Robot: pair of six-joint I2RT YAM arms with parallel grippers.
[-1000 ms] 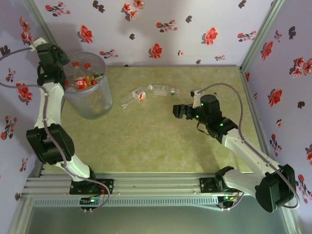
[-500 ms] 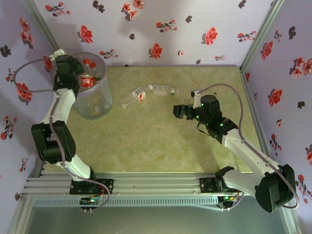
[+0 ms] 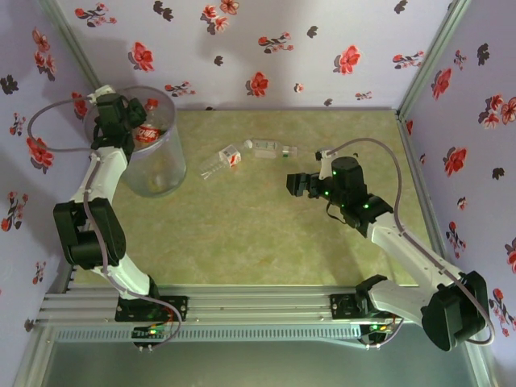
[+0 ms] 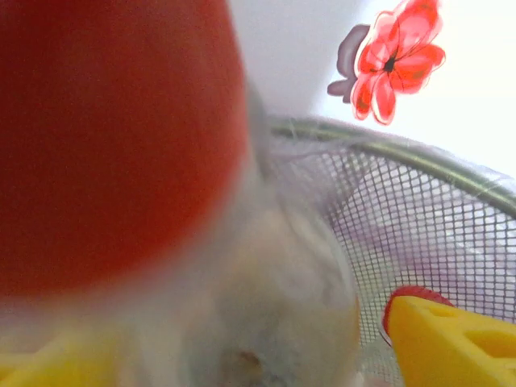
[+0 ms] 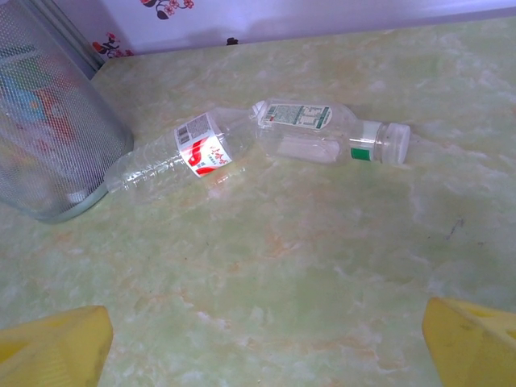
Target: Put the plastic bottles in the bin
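Your left tool hangs over the near-left rim of the bin, which stands at the far left corner of the bench. Its yellow fingertips are spread apart. A red-labelled bottle sits between them, so close to the left wrist camera that it blurs into red and pale grey. You can see a gap between that bottle and the right-hand fingertip, with the bin's mesh wall behind it. From above, this bottle lies within the bin's mouth, and a red cap shows beside it at the far rim.

Your right tool is over the middle of the bench, pointing left, with its fingers wide apart and nothing between them. Ahead of it two bottles lie on their sides on the bench. A clear one with a red-and-white label lies just right of the bin. A clear one with a pale green label and a white cap lies to the right of that, and the two bottles touch or nearly touch at one end.
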